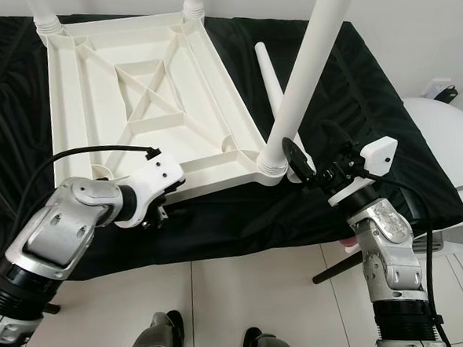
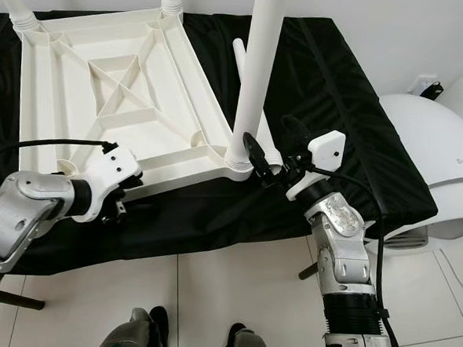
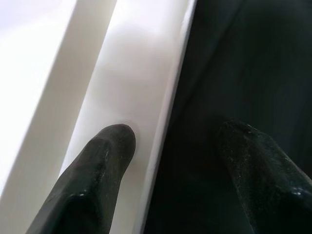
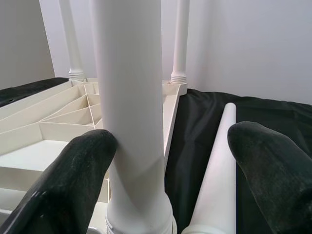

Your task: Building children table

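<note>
While the tabletop (image 1: 142,97) lies upside down on black cloth (image 1: 362,95) | left gripper (image 3: 170,161) spread open astride its near rim | right gripper (image 4: 165,165) open around the near-right leg (image 1: 304,76), one finger touching | loose leg (image 1: 270,80) beside.

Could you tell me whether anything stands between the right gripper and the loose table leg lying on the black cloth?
Yes: the upright leg, already in its corner socket, stands between the open fingers of the right gripper. The loose leg lies just beyond, beside the tabletop.
</note>
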You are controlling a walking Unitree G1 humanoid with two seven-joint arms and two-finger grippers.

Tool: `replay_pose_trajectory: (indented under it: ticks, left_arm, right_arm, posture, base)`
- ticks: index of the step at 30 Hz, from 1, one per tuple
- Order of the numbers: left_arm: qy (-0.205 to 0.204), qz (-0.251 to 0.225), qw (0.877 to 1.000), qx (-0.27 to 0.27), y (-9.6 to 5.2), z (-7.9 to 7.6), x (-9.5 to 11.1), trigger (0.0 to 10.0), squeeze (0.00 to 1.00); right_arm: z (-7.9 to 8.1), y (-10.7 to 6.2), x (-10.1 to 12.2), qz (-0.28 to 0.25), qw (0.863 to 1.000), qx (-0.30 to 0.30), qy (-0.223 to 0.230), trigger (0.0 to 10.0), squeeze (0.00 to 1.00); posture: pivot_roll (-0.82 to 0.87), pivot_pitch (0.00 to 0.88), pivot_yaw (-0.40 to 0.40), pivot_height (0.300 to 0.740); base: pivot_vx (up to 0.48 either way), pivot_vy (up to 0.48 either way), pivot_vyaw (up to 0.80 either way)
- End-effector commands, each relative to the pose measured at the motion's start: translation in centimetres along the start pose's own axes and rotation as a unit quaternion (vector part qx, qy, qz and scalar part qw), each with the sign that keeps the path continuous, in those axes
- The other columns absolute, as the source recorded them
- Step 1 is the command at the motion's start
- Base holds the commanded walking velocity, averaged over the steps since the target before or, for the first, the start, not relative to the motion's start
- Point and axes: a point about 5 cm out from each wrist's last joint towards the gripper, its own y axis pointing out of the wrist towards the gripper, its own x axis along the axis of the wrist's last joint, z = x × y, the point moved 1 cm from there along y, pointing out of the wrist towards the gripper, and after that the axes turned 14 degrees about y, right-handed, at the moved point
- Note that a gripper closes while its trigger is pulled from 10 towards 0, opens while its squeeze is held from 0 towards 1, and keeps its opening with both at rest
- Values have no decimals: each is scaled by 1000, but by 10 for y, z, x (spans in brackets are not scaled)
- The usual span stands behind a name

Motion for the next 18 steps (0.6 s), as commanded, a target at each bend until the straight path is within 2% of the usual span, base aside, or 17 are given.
replay_pose_trajectory:
  ticks: [1,4,5,6,7,18]
  left_arm:
    - [-4,16,999,29,-4,2,-4,10000,0]
    - [-6,21,999,31,-7,1,-6,10000,0]
    - [-5,25,999,33,-8,1,-6,4039,0]
    - [-5,25,999,33,-8,1,-6,4039,0]
    - [-8,25,999,43,-9,4,-6,0,0]
    - [-14,21,998,60,-12,6,-2,0,0]
  right_arm:
    - [-1,0,-1,-1,1000,-4,-3,10000,0]
    - [-4,-1,-2,3,1000,-10,-8,10000,0]
    - [-5,-2,-2,4,1000,-11,-9,10000,0]
    - [-5,-2,-2,4,1000,-11,-9,10000,0]
    - [-6,-2,-2,4,1000,-11,-10,10000,0]
    - [-13,1,-2,13,1000,-10,-20,10000,0]
  posture:
    - [-9,215,2,740]
    - [-8,218,4,740]
    - [-8,218,4,740]
    - [-8,218,4,740]
    - [-8,219,2,740]
    - [-6,223,-6,740]
  base:
    - [0,0,0]
    - [0,0,0]
    - [0,0,0]
    - [0,0,0]
    - [0,0,0]
    - [0,0,0]
